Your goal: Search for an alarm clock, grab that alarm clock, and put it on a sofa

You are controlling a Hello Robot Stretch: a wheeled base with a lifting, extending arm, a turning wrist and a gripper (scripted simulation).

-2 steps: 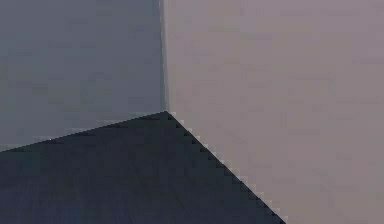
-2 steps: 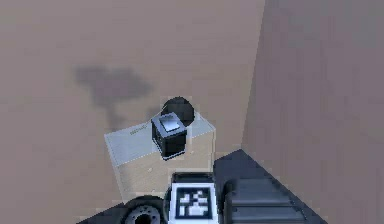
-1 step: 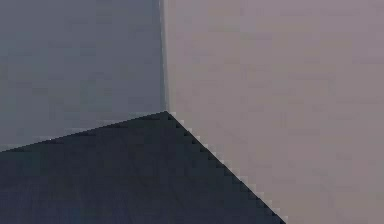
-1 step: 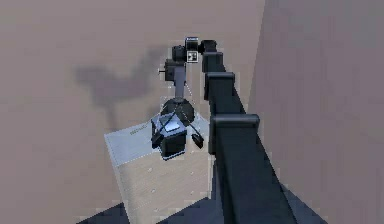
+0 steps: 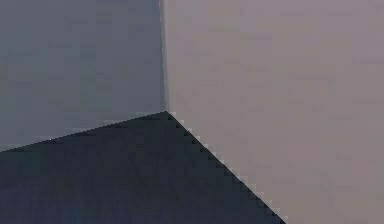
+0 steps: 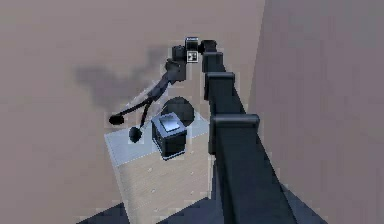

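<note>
Ahead, the forward view showed a bare room corner, where a grey wall (image 5: pixel 70 60) met a paler wall (image 5: pixel 290 90) above a dark floor (image 5: pixel 110 175).

In the arm side view the arm (image 6: pixel 236 150) rose as a dark bar from the bottom edge, ending at two small white squares (image 6: pixel 190 57). Left of them the gripper (image 6: pixel 125 121) slanted down toward a pale-topped stand (image 6: pixel 145 185) set against a tan wall (image 6: pixel 50 50).

On that stand stood a small dark box (image 6: pixel 170 138) with a light face. It may have been the alarm clock, but its shape was too coarse to confirm. A dark rounded thing (image 6: pixel 181 107) sat just behind it.

The thin fingers (image 6: pixel 114 118) ended near the stand's left edge, close to the box. Whether the gripper held anything could not be told.
</note>
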